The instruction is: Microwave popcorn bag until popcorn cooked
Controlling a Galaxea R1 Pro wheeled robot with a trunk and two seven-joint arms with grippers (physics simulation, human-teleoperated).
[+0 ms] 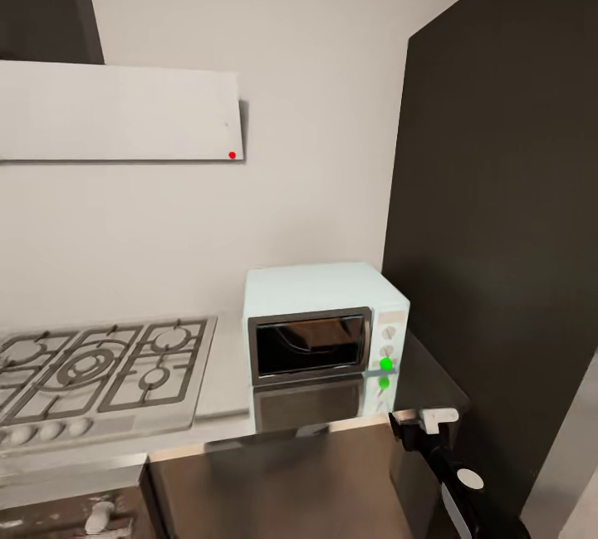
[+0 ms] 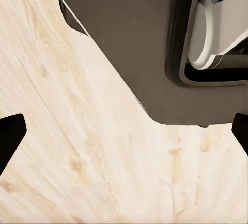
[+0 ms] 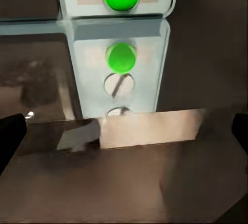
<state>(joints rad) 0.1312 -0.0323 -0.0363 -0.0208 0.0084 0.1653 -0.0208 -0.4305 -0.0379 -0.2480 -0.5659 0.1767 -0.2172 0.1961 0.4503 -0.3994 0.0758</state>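
Your right gripper (image 1: 422, 427), fingers spread and empty, hovers just before the pale blue boxy microwave (image 1: 324, 323) on the glossy grey countertop (image 1: 432, 381); a brownish shape inside may be the bag.

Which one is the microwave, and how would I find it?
Find the steel gas hob on the grey countertop. Just right of it, by the tall dark cabinet, sits the microwave: a small pale blue box with a dark glass door and a bright green dot.
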